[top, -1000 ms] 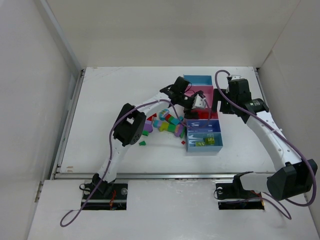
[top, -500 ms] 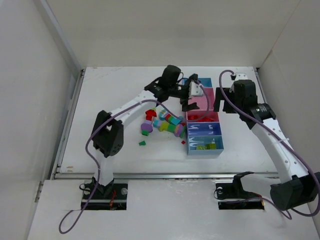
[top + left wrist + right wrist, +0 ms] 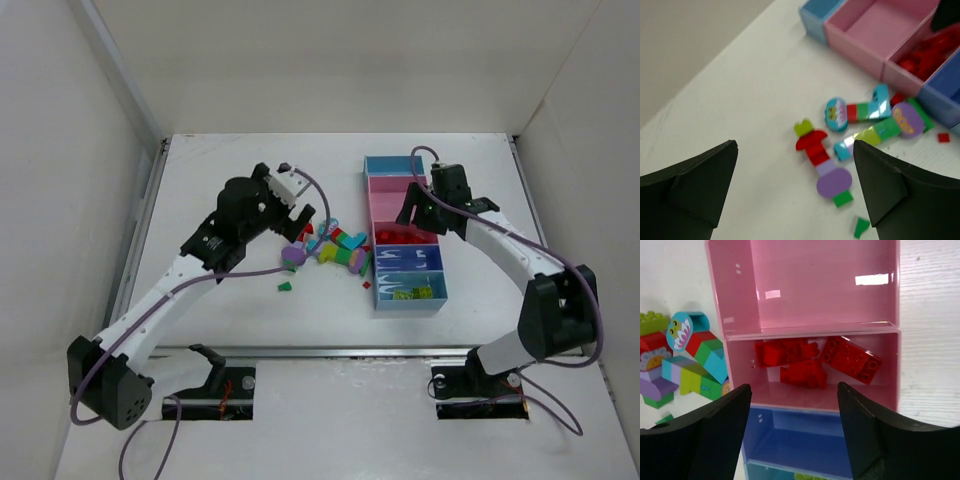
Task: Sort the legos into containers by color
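Hovering w/ both tools spread wide, nothing held atm: left tool [image 3: 794, 150] hangs over the loose legos [image 3: 335, 248] on the surface [image 3: 200, 160], just left of the containers [image 3: 390, 190]; right tool [image 3: 792, 390] is above the pink bin [image 3: 860, 392] w/ red bricks [image 3: 810, 362] inside.

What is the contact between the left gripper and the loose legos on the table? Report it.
Apart. Left wrist view: the left gripper is open, its fingers hovering well above the legos, white table showing between them.
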Robot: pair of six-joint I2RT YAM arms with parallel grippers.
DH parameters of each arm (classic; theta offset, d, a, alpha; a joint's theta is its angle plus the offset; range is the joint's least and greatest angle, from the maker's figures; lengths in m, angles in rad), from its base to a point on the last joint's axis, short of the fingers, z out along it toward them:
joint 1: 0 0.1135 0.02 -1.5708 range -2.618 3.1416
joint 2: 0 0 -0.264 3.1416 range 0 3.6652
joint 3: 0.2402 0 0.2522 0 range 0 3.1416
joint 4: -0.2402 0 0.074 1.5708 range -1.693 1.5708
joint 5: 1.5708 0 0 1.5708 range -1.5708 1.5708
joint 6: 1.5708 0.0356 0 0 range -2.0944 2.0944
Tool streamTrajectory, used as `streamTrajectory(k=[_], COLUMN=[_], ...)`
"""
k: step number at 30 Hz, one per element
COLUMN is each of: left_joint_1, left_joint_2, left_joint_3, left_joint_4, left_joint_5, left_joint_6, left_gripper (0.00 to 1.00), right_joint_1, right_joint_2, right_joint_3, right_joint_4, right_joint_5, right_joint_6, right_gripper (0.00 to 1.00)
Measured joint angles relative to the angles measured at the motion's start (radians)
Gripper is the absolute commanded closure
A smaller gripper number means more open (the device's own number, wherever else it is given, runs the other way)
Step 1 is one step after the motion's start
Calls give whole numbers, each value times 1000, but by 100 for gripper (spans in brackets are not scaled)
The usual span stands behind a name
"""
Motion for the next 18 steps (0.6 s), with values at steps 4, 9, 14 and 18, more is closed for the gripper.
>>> streamTrajectory(k=[4, 9, 14, 18], left_joint_1=[30, 98, 162, 166], left_joint_2=[-51, 12, 48, 46], left_joint_3=[-174, -248, -251, -254], left_joint_4=[27, 103, 181, 196], left_joint_5=[-161, -251, -243, -224], left_joint_6=[-71, -108, -142, -144], left_gripper=[0, 0, 0, 0], right_joint_1=[-1, -5, -5, -5], right_joint_2=[73, 152, 207, 238], right_joint_3=[1, 12, 63, 93], right_joint_4=[41, 50, 61, 80], right_joint_5=[8, 46, 97, 138], right_joint_6=[97, 230, 291, 323], right_gripper=[27, 27, 27, 27])
